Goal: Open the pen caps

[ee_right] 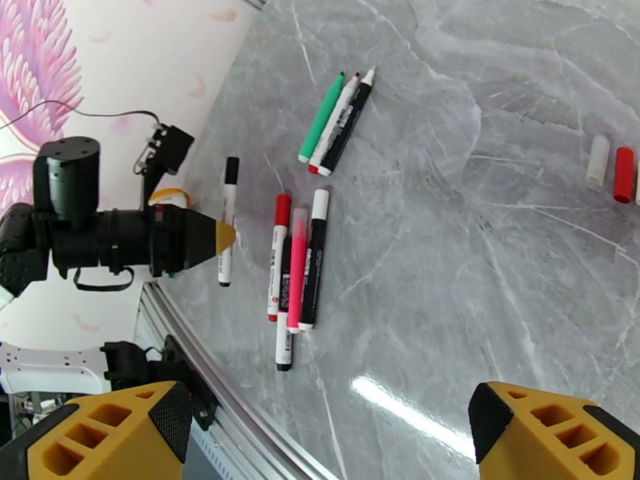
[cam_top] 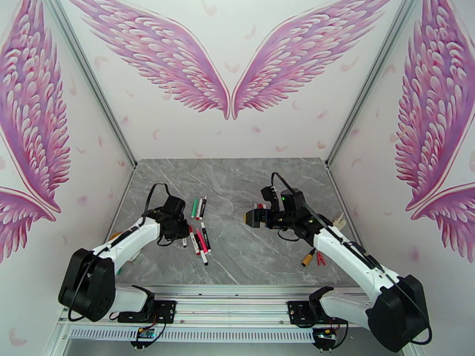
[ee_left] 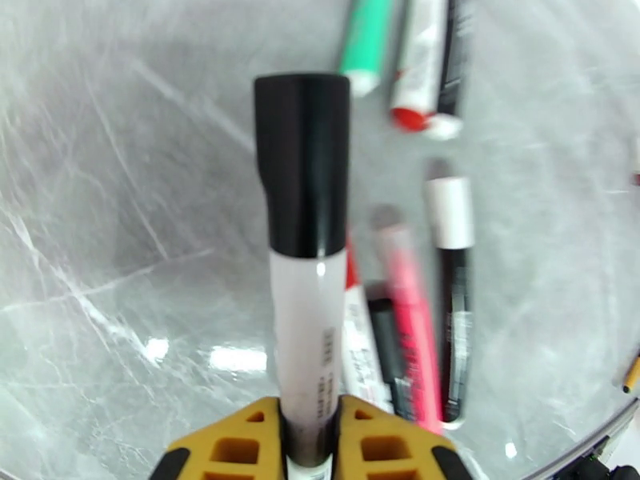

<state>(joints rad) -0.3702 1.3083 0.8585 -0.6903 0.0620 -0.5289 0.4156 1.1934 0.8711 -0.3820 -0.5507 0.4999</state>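
My left gripper [ee_left: 308,446] is shut on a white-barrelled pen [ee_left: 308,338] with a black cap [ee_left: 302,162] still on it, held just above the table. In the right wrist view the left gripper [ee_right: 218,238] holds that pen [ee_right: 227,234] crosswise. Three pens [ee_right: 336,122] lie side by side farther back: green, white-and-red, black. Several more pens [ee_right: 298,270] lie in a bunch beside the left gripper. A white cap [ee_right: 597,160] and a red cap [ee_right: 623,174] lie loose near my right gripper [cam_top: 250,218], which hovers open with nothing between its fingers [ee_right: 104,434].
A stubby orange-and-black cylinder [cam_top: 307,257] and a small red piece [cam_top: 320,258] lie by the right arm's forearm. A metal rail [ee_right: 240,410] runs along the table's near edge. White walls close the table [cam_top: 237,256] in on three sides.
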